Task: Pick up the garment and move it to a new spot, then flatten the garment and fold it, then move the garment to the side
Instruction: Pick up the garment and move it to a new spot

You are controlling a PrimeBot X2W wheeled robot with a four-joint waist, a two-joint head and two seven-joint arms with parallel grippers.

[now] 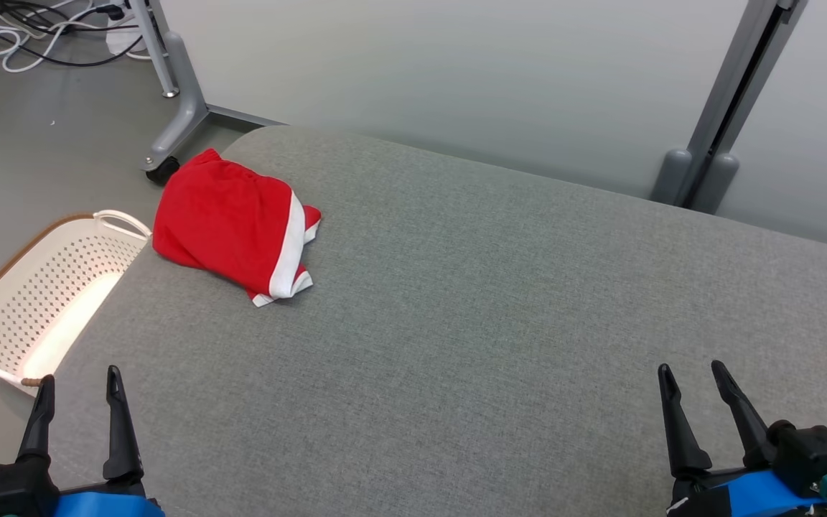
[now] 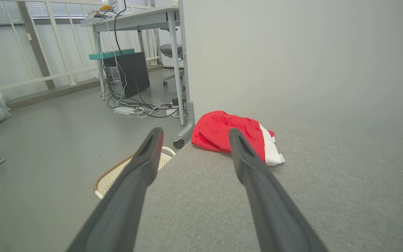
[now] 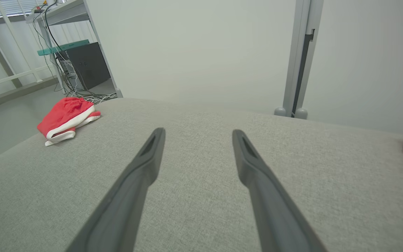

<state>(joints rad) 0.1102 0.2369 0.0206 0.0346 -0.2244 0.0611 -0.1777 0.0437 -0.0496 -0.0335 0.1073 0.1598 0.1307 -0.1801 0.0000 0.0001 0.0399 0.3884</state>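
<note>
Nearest, the left gripper (image 1: 80, 377) and the right gripper (image 1: 692, 368) hover over the near edge of the grey padded surface (image 1: 471, 309), one at each side, both with jaws spread wide and holding nothing. Off the surface's left edge a cream perforated basket (image 1: 62, 276) sits on the floor. Farther back the garment (image 1: 227, 219), red with white trim, lies bunched at the far left corner, well apart from both grippers. A pale partition wall (image 1: 456, 64) stands behind.

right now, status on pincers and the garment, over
Both open and empty: left pincer, right pincer. Red garment heaped at far left corner of grey table, untouched. Only bare surface between.
</note>
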